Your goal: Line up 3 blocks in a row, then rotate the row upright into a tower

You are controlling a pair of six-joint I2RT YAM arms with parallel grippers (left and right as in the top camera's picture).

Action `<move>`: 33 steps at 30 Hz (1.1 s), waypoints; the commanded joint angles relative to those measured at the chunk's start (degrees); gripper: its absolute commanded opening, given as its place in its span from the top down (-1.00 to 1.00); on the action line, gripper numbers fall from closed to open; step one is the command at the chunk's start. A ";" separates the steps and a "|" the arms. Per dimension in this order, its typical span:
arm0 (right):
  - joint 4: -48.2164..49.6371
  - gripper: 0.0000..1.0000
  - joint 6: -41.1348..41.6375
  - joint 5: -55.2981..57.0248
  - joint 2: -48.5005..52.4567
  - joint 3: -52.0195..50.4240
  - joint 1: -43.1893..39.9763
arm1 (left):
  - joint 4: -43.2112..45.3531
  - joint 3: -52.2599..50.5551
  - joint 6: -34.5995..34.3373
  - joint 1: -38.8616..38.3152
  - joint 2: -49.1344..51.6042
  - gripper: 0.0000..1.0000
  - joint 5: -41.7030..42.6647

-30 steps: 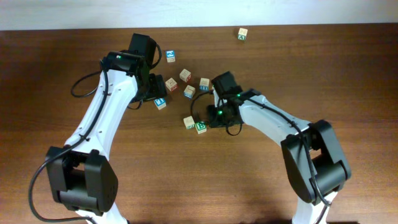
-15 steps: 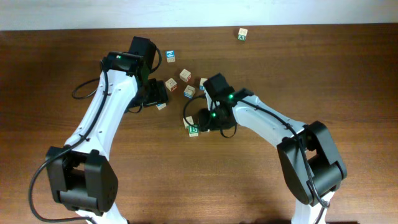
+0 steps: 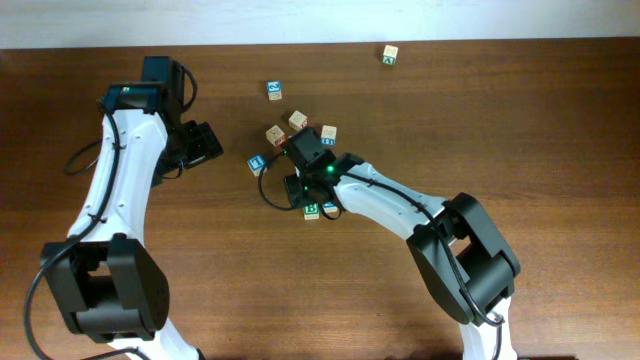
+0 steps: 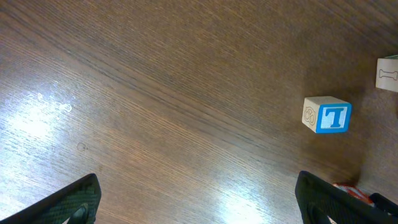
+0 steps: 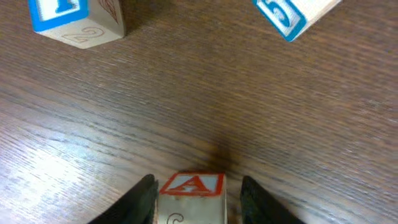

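Wooden alphabet cube with green "B" face sits mid-counter, just beside right claw. Right claw is part-open astride a wooden cube with red "A" face; whether it grips, cannot tell. Left claw wide, empty. Judged: a rotation in hand. Next: firm contact, then twist in place.

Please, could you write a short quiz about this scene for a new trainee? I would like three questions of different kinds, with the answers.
1. True or false: the left gripper holds a cube.
2. In the right wrist view, which letter shows on the cube between the right gripper's fingers? A) red A; B) green B; C) blue D.
3. From overhead, how many cubes lie alone near the far edge of the table?
Key: 1 false, it is open and empty; 2 A; 3 one, the lone cube.
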 commanded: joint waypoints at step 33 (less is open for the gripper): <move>-21.79 0.60 2.34 -6.49 -0.33 13.31 6.62 | 1.44 -0.26 -0.66 0.04 -0.42 -0.86 0.39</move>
